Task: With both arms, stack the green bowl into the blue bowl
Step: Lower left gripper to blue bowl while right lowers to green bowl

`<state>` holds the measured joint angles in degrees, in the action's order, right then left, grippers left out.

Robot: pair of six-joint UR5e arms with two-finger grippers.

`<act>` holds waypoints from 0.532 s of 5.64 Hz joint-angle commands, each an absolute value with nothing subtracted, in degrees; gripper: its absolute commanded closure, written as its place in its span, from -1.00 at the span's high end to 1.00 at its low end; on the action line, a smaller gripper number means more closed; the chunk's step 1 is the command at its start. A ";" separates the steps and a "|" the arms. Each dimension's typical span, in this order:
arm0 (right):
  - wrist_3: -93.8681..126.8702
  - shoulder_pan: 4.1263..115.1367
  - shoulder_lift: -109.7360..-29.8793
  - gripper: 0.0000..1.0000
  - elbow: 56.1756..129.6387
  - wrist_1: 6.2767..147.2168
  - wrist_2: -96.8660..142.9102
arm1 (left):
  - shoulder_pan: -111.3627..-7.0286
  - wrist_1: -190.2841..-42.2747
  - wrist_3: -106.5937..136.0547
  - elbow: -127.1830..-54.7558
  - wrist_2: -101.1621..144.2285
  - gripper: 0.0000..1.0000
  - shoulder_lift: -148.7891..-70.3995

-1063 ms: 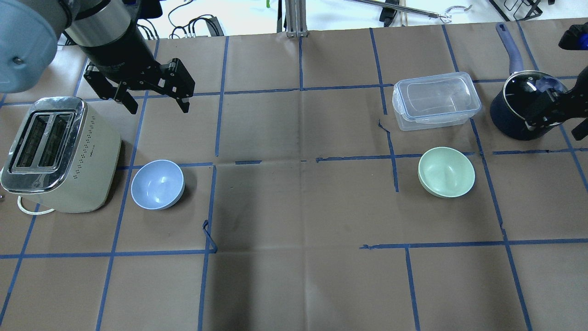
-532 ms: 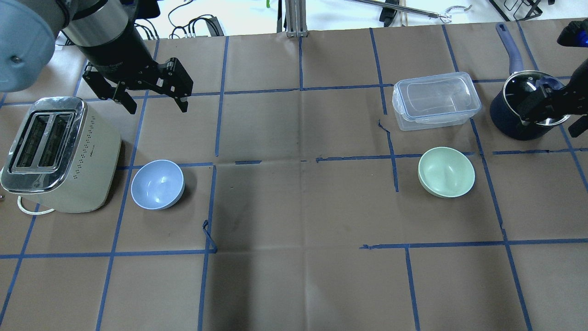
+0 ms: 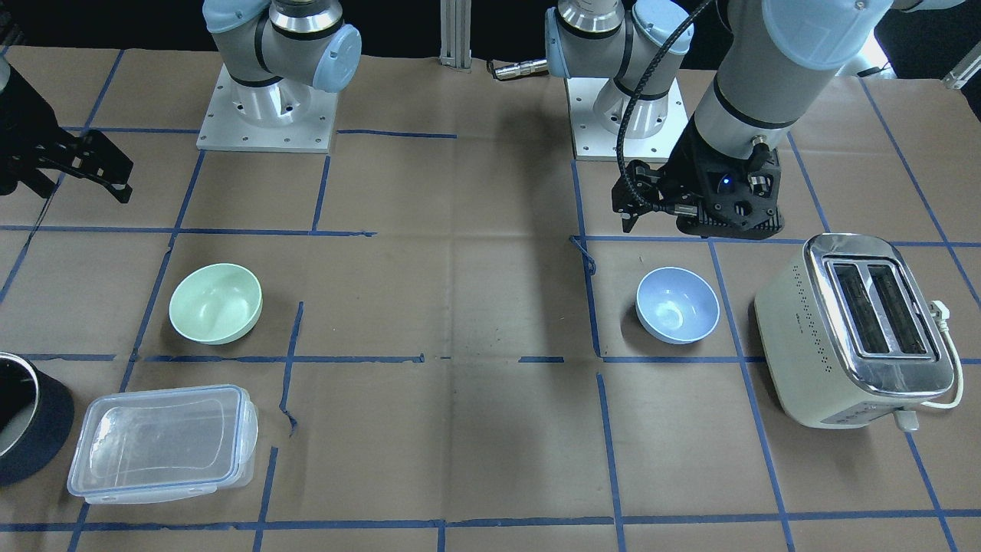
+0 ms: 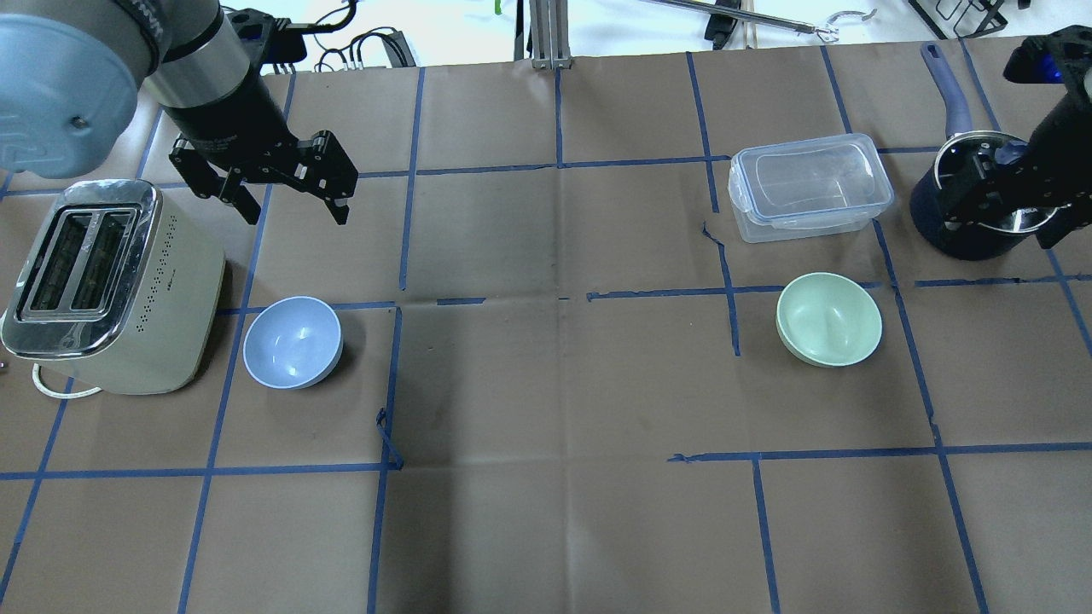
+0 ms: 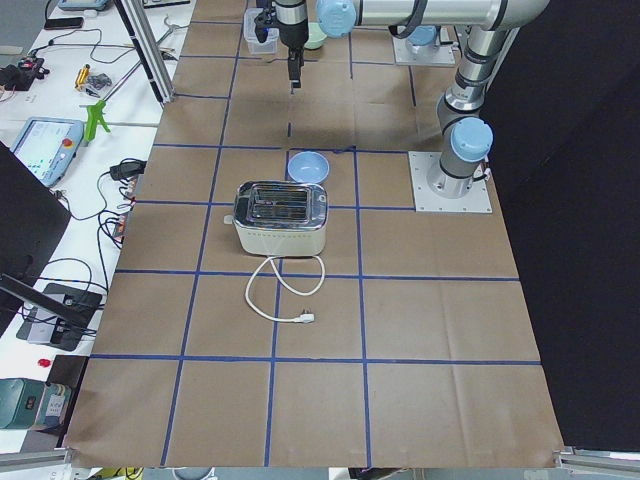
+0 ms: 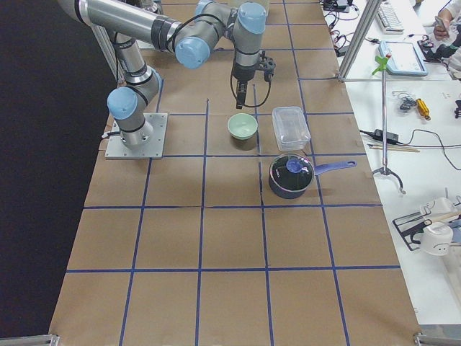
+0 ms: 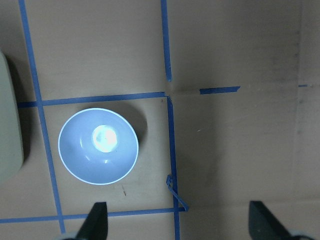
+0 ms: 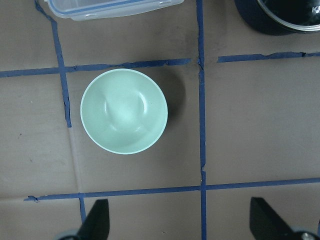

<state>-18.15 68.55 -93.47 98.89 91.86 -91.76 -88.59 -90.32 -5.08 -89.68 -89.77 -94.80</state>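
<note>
- The small round pale mint-green plastic bowl [image 4: 828,319] stands upright and empty on the table [image 4: 546,520], which is covered with brown paper and a grid of blue tape.
- It stands on the robot's right half, near a clear rectangular plastic container with a clipped lid [image 4: 809,188]. It does not touch the container.
- The small round pale periwinkle-blue bowl [image 4: 293,342] stands upright and empty on the left half, just beside a cream two-slot toaster with a chrome top [image 4: 111,290]. It is well apart from the green bowl.
- The left gripper [image 4: 296,213] hangs above the table with its jaws spread wide, and they hold nothing.
- In the left wrist view the blue bowl lies beyond the two dark fingertips [image 7: 97,222]. It is in line with one of them and not in the gap between the jaws. It touches neither jaw.
- The right gripper [image 4: 998,226] also has its jaws spread wide and empty. In the overhead view it appears in front of a dark blue saucepan with a long handle [image 4: 934,213].
- In the right wrist view the green bowl lies beyond the fingertips [image 8: 97,220], on the side of one jaw and clear of both. The container's edge and the saucepan show at the top of that view.
</note>
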 commanded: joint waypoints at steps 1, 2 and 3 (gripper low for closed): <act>-18.02 68.99 -93.25 1.00 100.18 92.28 -92.11 | -88.42 -85.55 -5.36 -95.67 -89.65 0.97 -95.19; -18.10 68.99 -93.25 1.00 101.76 93.16 -92.11 | -88.50 -79.95 -5.45 -99.98 -89.65 0.97 -95.19; -18.02 68.99 -93.16 1.00 104.13 95.43 -91.85 | -88.51 -77.46 -5.45 -102.80 -89.65 0.97 -95.27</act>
<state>-18.06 68.99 -93.23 102.08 93.66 -92.03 -88.48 -80.45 -5.43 -99.81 -89.65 -95.21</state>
